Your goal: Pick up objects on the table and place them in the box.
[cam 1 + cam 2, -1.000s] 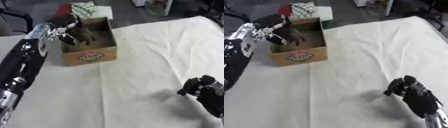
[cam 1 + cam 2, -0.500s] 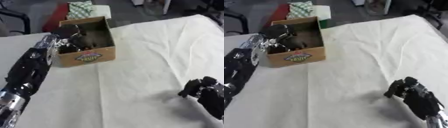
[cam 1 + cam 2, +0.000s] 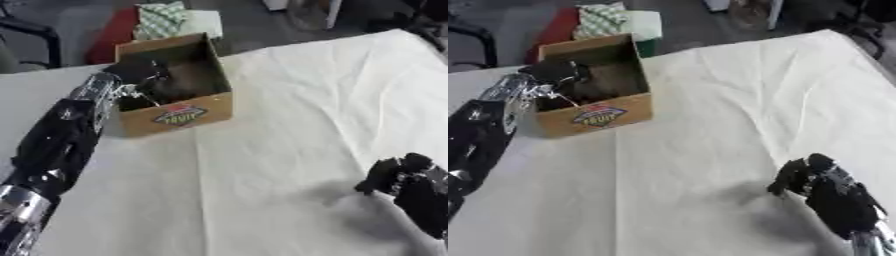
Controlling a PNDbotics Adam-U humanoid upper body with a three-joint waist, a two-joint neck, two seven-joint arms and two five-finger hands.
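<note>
My left hand [image 3: 140,75] has sunk into the box [image 3: 179,116]; fingers blurred, grip unclear. Drop likely underway. Right hand [image 3: 802,176] curled, idle.

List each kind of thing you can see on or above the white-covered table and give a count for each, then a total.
Cardboard box: 1
Robot hand: 2, the left robot hand at the box's open top, the right robot hand low at the near right
White table cover: 1
Total: 4
The dark contents of the box cannot be made out.
</note>
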